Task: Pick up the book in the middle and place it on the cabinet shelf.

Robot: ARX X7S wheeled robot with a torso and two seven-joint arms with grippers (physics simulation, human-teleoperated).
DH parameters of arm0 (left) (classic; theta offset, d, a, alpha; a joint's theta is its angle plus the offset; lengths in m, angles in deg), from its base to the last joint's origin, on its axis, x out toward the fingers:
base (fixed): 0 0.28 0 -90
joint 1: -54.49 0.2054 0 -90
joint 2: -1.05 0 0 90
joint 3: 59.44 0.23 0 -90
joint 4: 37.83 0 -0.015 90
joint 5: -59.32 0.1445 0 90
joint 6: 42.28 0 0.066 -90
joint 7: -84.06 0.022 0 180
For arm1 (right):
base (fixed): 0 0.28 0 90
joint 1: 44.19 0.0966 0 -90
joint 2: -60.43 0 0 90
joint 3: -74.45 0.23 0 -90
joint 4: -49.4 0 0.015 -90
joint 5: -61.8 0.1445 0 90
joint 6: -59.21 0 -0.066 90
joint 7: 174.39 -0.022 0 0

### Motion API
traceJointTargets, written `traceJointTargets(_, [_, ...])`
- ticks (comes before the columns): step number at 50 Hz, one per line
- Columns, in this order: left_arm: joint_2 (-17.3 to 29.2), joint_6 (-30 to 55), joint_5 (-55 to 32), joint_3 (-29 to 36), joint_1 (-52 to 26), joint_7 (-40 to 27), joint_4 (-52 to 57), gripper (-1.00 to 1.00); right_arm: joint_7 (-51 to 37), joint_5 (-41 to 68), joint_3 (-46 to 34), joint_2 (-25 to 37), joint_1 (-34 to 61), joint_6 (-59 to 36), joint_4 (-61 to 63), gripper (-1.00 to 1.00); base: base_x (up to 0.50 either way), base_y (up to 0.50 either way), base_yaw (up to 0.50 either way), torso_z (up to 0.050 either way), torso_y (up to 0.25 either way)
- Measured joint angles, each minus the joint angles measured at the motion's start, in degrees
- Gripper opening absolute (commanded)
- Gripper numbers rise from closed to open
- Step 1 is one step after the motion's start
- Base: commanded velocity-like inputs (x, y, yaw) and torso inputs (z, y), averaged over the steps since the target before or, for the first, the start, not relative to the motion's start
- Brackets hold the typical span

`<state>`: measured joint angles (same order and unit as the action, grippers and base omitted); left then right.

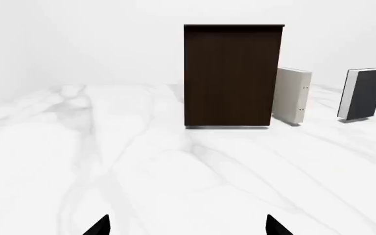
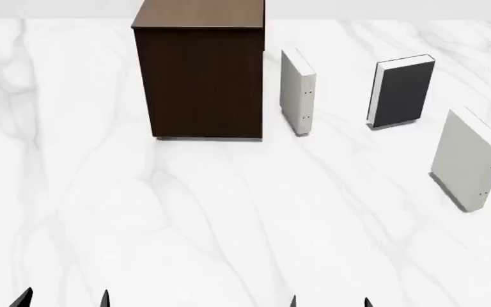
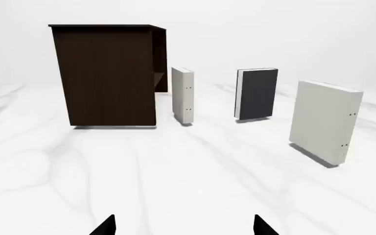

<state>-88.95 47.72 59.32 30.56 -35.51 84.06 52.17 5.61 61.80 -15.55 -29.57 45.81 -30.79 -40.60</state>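
Far right of the cabinet shelf [image 2: 202,70], the book [image 2: 403,91] stands upright between two pale books. Both grippers, left gripper [image 2: 62,299] and right gripper [image 2: 329,302], are spread, empty, well short; reaching comes next.

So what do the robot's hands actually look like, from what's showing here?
Very little shows: only the fingertips. Each gripper ends in two thin, pointed, plain black tips, the left gripper and the right gripper alike. No cables, markings or sleeves are visible, and the arms themselves are out of frame.
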Motion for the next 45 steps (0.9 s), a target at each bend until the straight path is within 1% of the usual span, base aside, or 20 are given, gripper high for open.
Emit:
traceJointTargets(37, [4.1,-0.2,-2.6,5.2,-0.1,-4.4,0.0,1.0,-4.6,2.9,-5.1,3.9,0.2,-0.9,0.1,1.0,0.0,0.0,0.0,0.0,0.0])
traceJointTargets(42, [4.7,-2.7,-1.6,5.9,0.1,-5.4,0.8,1.0,-5.7,2.7,-5.3,4.3,-0.3,1.1,1.0,1.0,0.0,0.0,0.0,0.0,0.0])
traceJointTargets(45, [5.1,-6.5,-0.7,6.2,0.5,-6.3,2.0,1.0,-6.2,2.8,-5.3,4.4,-1.1,5.5,2.3,1.0,0.0,0.0,0.0,0.0,0.0])
